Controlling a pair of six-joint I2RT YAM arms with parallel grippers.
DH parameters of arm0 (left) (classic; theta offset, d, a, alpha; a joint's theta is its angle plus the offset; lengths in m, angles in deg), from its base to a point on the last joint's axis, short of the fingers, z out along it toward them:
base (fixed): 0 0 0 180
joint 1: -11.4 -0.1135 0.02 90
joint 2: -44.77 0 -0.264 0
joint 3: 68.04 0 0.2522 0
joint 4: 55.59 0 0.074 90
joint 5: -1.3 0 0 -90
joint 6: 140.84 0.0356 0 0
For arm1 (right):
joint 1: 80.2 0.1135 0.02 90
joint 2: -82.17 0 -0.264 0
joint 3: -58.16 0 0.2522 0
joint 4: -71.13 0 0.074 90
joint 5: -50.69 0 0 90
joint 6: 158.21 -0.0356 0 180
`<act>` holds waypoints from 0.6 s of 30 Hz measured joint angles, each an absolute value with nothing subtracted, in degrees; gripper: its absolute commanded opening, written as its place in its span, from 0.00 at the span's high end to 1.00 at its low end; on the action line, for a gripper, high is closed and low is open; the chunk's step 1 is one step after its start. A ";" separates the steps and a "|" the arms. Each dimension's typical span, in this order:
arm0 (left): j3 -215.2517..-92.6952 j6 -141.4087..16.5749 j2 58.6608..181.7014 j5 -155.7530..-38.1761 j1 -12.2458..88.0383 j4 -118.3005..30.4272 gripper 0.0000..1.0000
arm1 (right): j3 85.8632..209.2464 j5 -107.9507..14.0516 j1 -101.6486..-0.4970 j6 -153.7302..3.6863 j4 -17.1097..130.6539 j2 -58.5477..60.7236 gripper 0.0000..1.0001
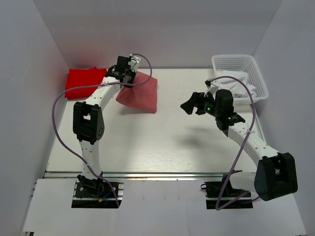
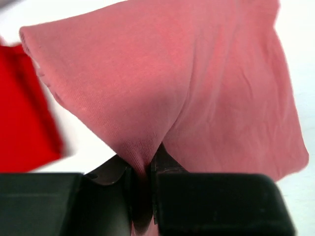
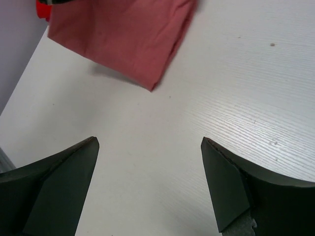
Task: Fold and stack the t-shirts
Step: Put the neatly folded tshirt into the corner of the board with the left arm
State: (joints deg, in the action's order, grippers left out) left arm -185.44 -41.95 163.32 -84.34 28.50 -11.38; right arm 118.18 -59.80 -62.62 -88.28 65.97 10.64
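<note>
The left tool is clamped on a pinch of the rose-pink t-shirt, which hangs limp and light at far left, beside the folded red t-shirt. The right tool stands apart, empty. The cloth will likely sag, so corners or edges look best to hold.

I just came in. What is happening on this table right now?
The left gripper is shut on the folded pink t-shirt, holding it up near the red t-shirt, which lies in the far left corner. The right gripper hangs open and empty over the middle. A white basket at far right holds white cloth.
</note>
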 measured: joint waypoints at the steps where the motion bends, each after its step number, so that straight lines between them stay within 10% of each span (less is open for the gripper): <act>1: -186.64 -40.29 163.32 -83.60 27.93 -10.30 1.00 | 118.18 -58.99 -62.62 -88.17 65.77 10.93 0.10; 18: -200.61 -22.83 163.27 -84.45 16.43 -4.05 1.00 | 118.75 -57.92 -62.62 -87.08 63.00 9.61 0.10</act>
